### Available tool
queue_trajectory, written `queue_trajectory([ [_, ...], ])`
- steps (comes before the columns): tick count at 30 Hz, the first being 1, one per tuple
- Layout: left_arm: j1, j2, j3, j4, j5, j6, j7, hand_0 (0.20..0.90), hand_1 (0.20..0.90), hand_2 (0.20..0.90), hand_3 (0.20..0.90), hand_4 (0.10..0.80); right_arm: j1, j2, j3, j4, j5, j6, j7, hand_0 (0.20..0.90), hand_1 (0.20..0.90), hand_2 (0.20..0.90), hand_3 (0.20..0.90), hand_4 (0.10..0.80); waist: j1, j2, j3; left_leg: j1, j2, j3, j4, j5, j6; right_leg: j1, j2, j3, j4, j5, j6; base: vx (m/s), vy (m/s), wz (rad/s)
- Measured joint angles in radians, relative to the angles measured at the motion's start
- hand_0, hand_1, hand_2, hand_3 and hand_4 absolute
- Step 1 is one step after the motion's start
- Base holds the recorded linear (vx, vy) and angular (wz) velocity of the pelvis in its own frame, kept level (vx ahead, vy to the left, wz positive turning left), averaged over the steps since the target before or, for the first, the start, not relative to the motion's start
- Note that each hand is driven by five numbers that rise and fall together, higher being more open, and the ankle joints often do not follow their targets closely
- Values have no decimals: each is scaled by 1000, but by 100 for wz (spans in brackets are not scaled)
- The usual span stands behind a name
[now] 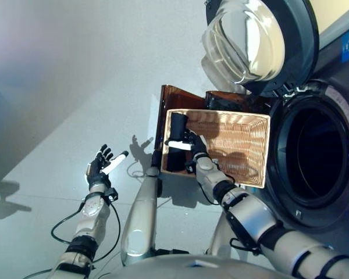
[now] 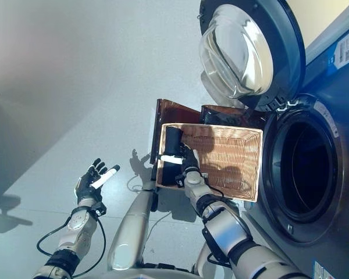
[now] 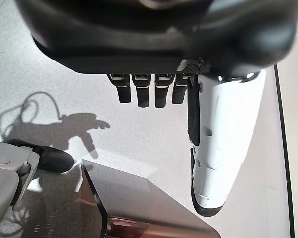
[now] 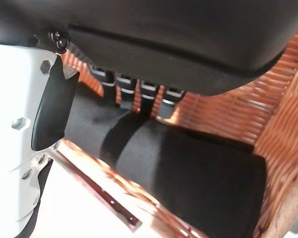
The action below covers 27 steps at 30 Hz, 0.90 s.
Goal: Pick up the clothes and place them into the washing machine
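One black cloth (image 1: 175,142) in the basket (image 1: 244,145), right robot hand (image 1: 192,148) open at it; left robot hand (image 1: 99,168) idle, relaxed. Next: lift, swing to washer drum (image 1: 314,154).

A black garment (image 1: 175,142), rolled into a thick bundle, lies inside the basket; the washer (image 1: 314,157) stands just beside, door (image 1: 256,40) swung open

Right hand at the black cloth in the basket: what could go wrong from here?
1. The black cloth lies inside the wicker basket; lifting may snag it or tip the basket.
2. The right hand is not yet curled round it, so it could slip.
3. The washing machine door hangs open above the path to the drum.
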Motion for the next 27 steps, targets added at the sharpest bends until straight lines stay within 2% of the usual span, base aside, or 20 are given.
queue_trajectory([
  [7,5,1,-3,-12,0,0,1,900,900,900,900,800,-4,3,-2,1,24,-2,0,900,900,900,900,800,-1,0,0,-24,0,1,41,-16,4,-10,1,4,10,1,0,-36,7,-1],
  [11,5,2,-5,-26,0,0,1,900,900,900,900,800,-23,6,-23,8,65,-5,1,900,900,900,900,800,-2,4,2,-82,-1,4,124,-49,8,-54,0,20,52,-4,0,-15,24,-4],
  [14,14,6,-7,-33,0,0,5,900,900,900,900,800,-34,6,-31,20,89,-5,-2,900,900,900,900,800,-5,6,3,-131,1,5,241,-114,14,-91,-7,44,145,-46,2,30,25,-1],
  [21,43,10,-7,-67,0,2,16,900,900,900,900,800,-59,2,-47,20,112,-31,-20,900,900,900,900,800,-26,12,4,-231,4,4,373,-156,16,-191,-3,86,233,-59,12,-28,22,-8],
  [22,44,10,-7,-68,0,1,16,900,900,900,900,800,-64,2,-52,20,122,-30,-21,848,848,848,848,763,-25,13,5,-239,3,5,383,-158,16,-198,-2,90,240,-59,12,-25,29,-3],
  [23,46,10,-7,-69,0,1,16,900,900,900,900,800,-68,2,-52,20,124,-30,-22,848,848,848,848,763,-26,13,5,-245,3,5,394,-162,16,-205,-1,96,248,-59,12,-16,27,-6],
  [24,48,10,-6,-69,-1,1,17,900,900,900,900,800,-72,2,-52,20,128,-33,-23,595,595,595,595,582,-26,13,5,-253,3,5,397,-162,16,-214,0,98,249,-60,14,-16,28,-7],
  [25,50,10,-7,-69,-1,2,17,900,900,900,900,800,-74,3,-53,20,134,-36,-23,510,510,510,510,522,-25,14,5,-256,4,4,401,-162,16,-218,0,98,251,-60,14,-15,28,-7],
  [26,54,10,-7,-69,-1,2,17,900,900,900,900,800,-73,3,-62,20,137,-42,-22,318,318,318,318,384,-25,14,6,-262,3,5,413,-164,15,-225,-1,102,261,-60,14,-16,18,-5],
  [27,56,11,-5,-72,-1,1,17,900,900,900,900,800,-78,3,-65,20,149,-43,-22,200,200,200,200,300,-25,14,5,-270,3,5,424,-167,16,-234,0,109,273,-60,14,0,0,0],
])
